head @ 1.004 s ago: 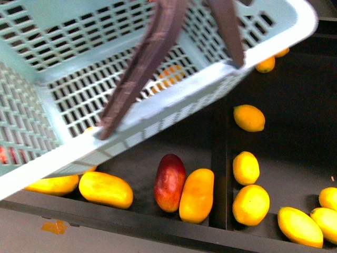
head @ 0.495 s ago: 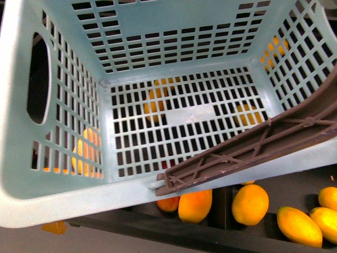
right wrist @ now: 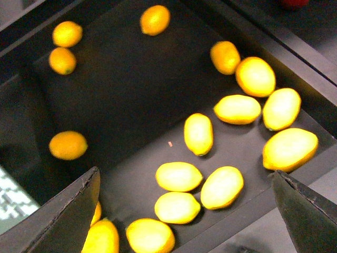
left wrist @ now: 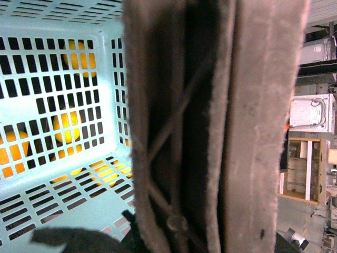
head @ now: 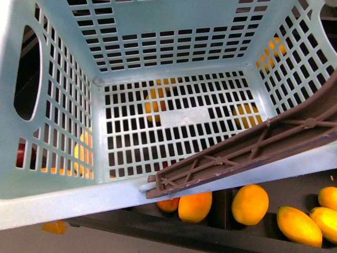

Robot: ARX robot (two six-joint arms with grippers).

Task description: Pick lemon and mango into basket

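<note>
Basket (head: 52, 200) has swung from tilted to mouth-up and nearly settled, empty, left tool (left wrist: 131, 234) apparently clamped on its brown handle (head: 247, 153); right tool (right wrist: 181, 176) spread wide, holding nothing; lemon (head: 250, 204) and mango (head: 195, 206) lie unpicked in the bins (head: 305, 184) beneath.

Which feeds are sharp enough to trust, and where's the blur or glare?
Front view: fairly sharp, the basket fills most of it. Left wrist view: the brown handle is so close it blurs and blocks the middle. Right wrist view: soft, the yellow fruit washed out by glare, the right tool open and dark.
</note>
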